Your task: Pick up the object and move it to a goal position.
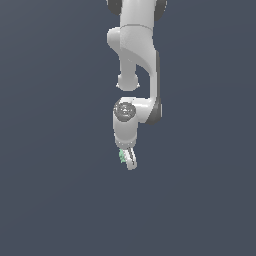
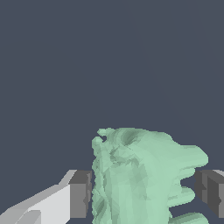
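The object (image 2: 140,175) is a pale mint-green lumpy item with small bumps. In the wrist view it fills the gap between my gripper (image 2: 144,194) pads, with the dark pads (image 2: 81,194) against its sides. In the exterior view the object (image 1: 121,156) shows as a small green patch at the side of the white gripper (image 1: 129,162), which points downward below the arm. The gripper is shut on the object. Most of the object is hidden by the fingers in the exterior view.
The white arm (image 1: 135,55) hangs down from the top of the exterior view. Around it is a plain dark grey-blue surface (image 1: 50,175) with no other objects, edges or goal marker showing.
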Controlling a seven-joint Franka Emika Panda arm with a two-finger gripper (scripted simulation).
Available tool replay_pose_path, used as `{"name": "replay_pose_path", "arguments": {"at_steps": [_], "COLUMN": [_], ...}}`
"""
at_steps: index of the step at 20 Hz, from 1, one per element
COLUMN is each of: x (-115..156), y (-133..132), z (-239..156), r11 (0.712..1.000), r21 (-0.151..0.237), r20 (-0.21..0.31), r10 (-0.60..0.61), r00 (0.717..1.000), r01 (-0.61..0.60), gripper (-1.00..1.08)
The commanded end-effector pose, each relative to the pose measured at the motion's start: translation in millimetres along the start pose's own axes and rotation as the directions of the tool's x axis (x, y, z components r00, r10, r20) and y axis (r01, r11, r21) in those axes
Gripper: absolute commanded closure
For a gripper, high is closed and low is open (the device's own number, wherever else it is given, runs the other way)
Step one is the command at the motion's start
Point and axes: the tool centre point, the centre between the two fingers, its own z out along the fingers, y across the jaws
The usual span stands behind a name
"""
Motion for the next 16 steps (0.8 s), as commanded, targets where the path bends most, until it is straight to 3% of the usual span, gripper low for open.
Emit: {"name": "replay_pose_path", "arguments": {"at_steps": [1, 9, 16], "x": [0.4, -3.7, -27.9], "y": [0.3, 0.9, 7.0], "z": [0.7, -3.1, -23.6], "r11": [1.000, 1.000, 1.000], "r21": [-0.001, 0.000, 0.000], "r20": [0.000, 0.000, 0.000], "r10": [0.001, 0.000, 0.000], "r00": [1.000, 1.000, 1.000], "r01": [-0.001, 0.000, 0.000], "gripper": [1.08, 1.08, 1.08]}}
